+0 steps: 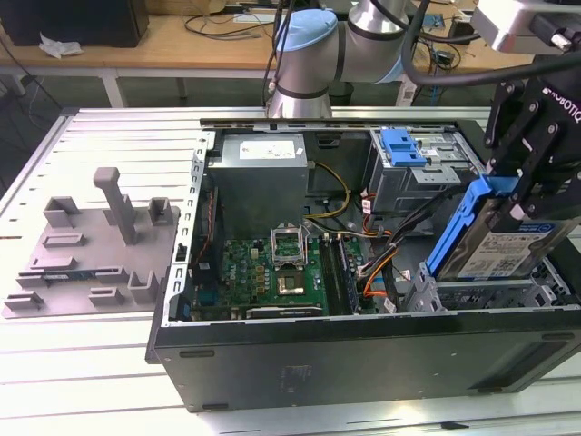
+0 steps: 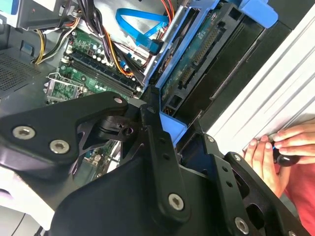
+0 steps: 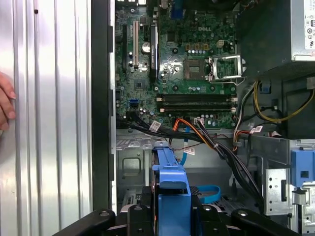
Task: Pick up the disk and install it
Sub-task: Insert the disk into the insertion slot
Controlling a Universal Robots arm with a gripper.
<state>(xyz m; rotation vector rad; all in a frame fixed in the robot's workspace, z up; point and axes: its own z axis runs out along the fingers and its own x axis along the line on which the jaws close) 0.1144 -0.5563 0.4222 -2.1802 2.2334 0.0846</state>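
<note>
White lettering, a maker's name, runs down the black housing of my gripper [image 1: 526,204] at the upper right of the exterior view. The disk [image 1: 504,250] clamped in it just below wears a white-and-blue label with print too fine for me to make out. The power supply [image 1: 259,168] at top centre carries a white sticker that I cannot read either, and in the first wrist view the motherboard [image 3: 172,73] bears a small white logo and the cable tags [image 3: 155,126] have tiny unreadable print.

You are looking at a pale, ribbed metal counter [image 1: 82,381] under even light. Behind it stands a wooden counter [image 1: 172,47] on white legs [image 1: 113,89], strewn with cables [image 1: 218,20]; beneath it, what may be dark floor [image 1: 227,91].
</note>
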